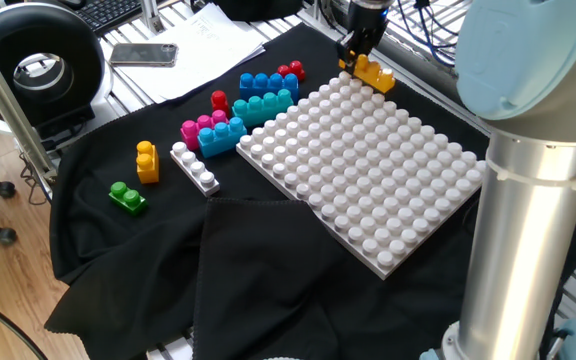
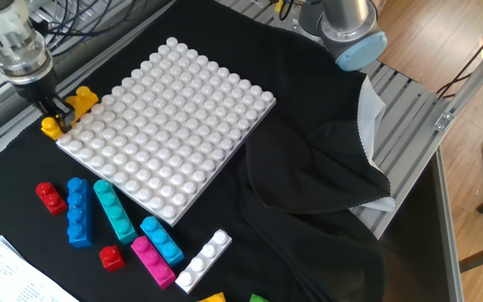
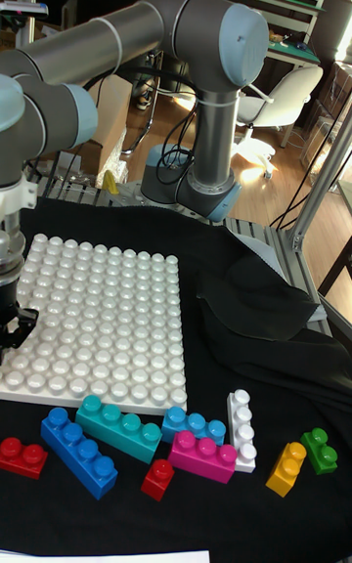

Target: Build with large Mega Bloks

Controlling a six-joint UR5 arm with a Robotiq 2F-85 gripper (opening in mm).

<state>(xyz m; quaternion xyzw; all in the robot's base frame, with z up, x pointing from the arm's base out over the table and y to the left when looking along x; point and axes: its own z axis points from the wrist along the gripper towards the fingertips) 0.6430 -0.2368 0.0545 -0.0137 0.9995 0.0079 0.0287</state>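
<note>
My gripper (image 1: pixel 357 58) is shut on a yellow-orange Mega Blok (image 1: pixel 374 74) just outside the far corner of the white studded board (image 1: pixel 368 170). The other fixed view shows the gripper (image 2: pixel 54 115) with that brick (image 2: pixel 74 106) against the board's left edge (image 2: pixel 174 126). In the tall view only the gripper (image 3: pixel 14 324) shows at the left border; the held brick is hidden. Loose bricks lie on the black cloth: blue (image 1: pixel 268 82), red (image 1: pixel 291 71), teal (image 1: pixel 263 105), pink (image 1: pixel 203 126), white (image 1: pixel 194 166), yellow-orange (image 1: pixel 147 161), green (image 1: pixel 127 196).
The robot's grey base column (image 1: pixel 538 230) stands at the right. A fold of black cloth (image 1: pixel 268 270) is heaped in front of the board. A phone (image 1: pixel 144 54) and papers (image 1: pixel 208 40) lie at the back left, next to a round black device (image 1: pixel 33 60).
</note>
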